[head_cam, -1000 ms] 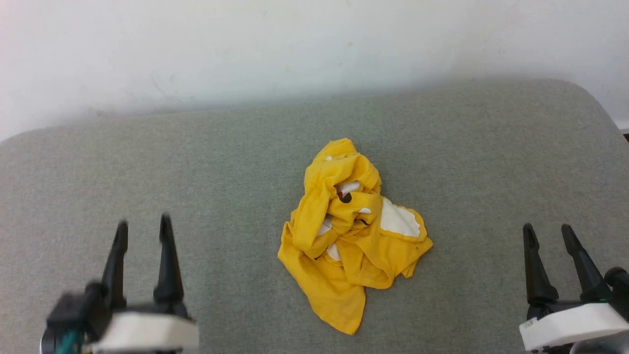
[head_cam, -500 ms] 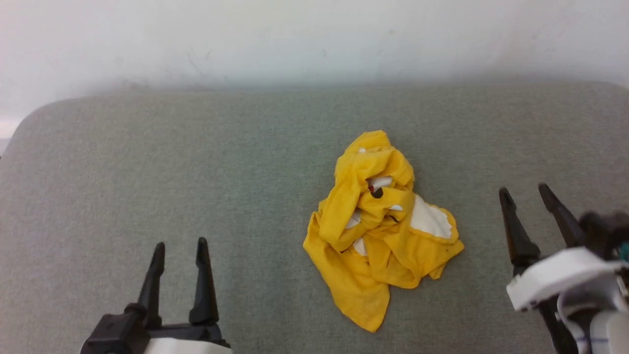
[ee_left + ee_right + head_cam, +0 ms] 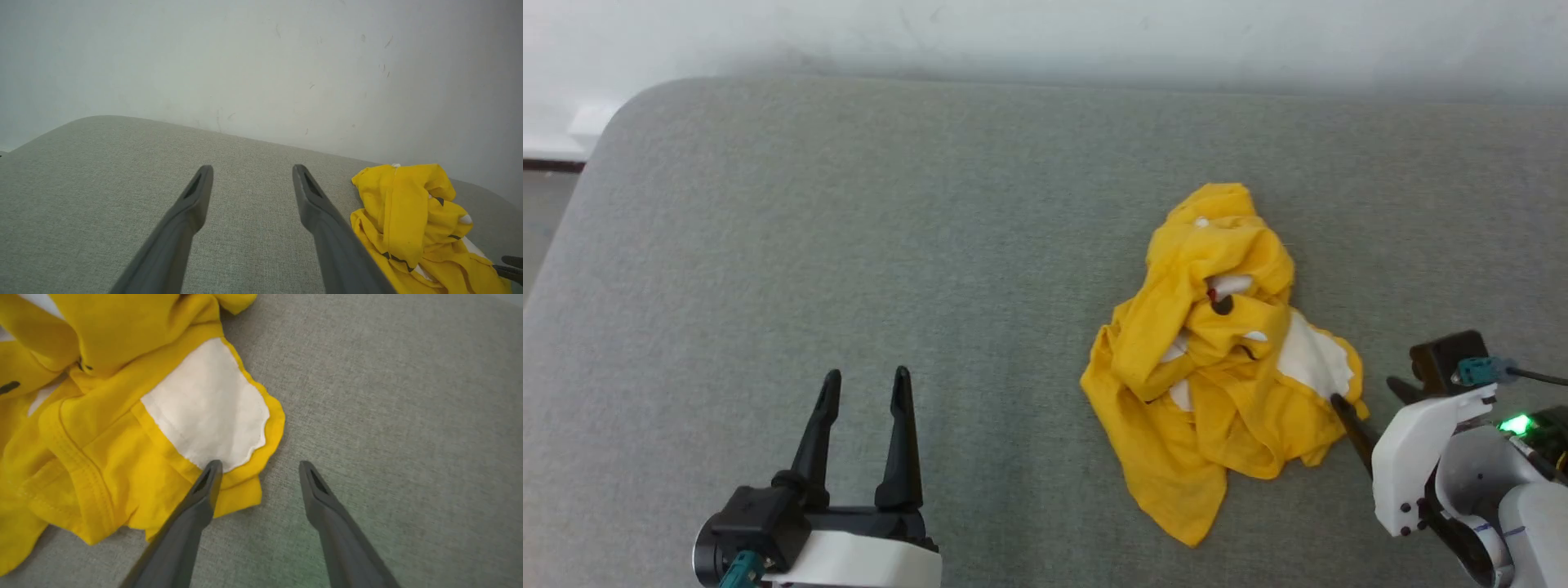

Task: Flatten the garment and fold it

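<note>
A crumpled yellow garment [image 3: 1217, 359] lies in a heap on a grey fabric-covered surface [image 3: 849, 245], to the right of centre in the head view and well short of the white wall [image 3: 1045, 33] behind. The heap's long axis runs from far to near: a narrower bunched end points toward the wall, and a single pointed flap of cloth trails toward the robot, angled slightly to its left. The shirt is twisted on itself, with small white and black marks and a spot of red showing among the folds near the middle. A large white patch [image 3: 204, 412] edged by a yellow hem faces up on the side of the heap nearest the right arm. The right gripper [image 3: 260, 464] is at that edge with its jaws spread wide and holding nothing. One finger [image 3: 204, 490] lies over the hem just below the white patch, though whether it touches the cloth cannot be told, and the other is over bare grey fabric beside the shirt. The left gripper [image 3: 866, 373], also fully spread and empty, is over bare surface well apart from the garment, fingers pointing toward the wall.
</note>
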